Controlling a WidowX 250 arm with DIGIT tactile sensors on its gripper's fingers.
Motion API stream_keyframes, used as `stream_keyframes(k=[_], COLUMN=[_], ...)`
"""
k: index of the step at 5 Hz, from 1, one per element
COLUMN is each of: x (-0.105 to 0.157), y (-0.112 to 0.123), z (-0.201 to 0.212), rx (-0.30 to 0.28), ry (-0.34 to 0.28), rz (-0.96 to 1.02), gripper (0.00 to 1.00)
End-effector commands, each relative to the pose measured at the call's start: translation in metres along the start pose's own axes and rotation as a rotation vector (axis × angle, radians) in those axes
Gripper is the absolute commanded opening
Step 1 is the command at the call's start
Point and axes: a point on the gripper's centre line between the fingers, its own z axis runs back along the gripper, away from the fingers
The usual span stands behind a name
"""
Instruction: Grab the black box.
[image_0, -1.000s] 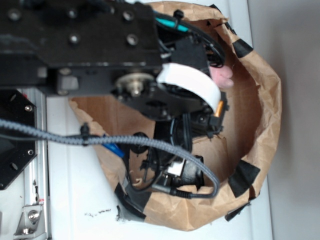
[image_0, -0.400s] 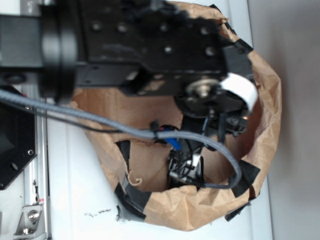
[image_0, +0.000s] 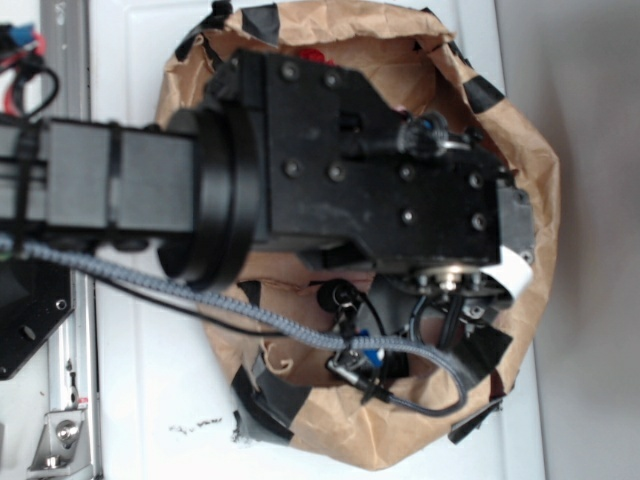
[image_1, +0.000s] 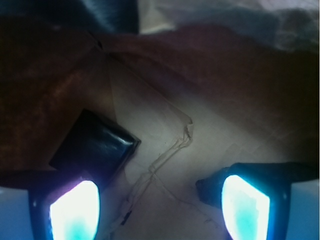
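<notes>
Wrist: black box (image_1: 95, 146) above tool's (image_1: 159, 202) left finger.

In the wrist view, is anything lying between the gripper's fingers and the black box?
No. In the wrist view the black box sits just above one of the fingers of the open gripper, and only bare creased brown paper shows between them.

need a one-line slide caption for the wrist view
Wrist view: open gripper hovers over the brown paper floor, with the glossy black box just ahead of one glowing fingertip, not yet between the jaws.
</notes>
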Motion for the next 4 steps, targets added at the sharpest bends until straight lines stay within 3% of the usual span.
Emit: stream_keyframes(k=[1, 2, 4], x=[-0.01, -0.017, -0.022], y=[-0.003, -0.001, -0.019], z=[-0.019, -0.018, -0.011], rx=[0.03, -0.015, -0.173], ry=[-0.086, -0.095, -0.028], rz=[-0.256, -0.296, -0.446], gripper=[1.0, 1.0, 1.0])
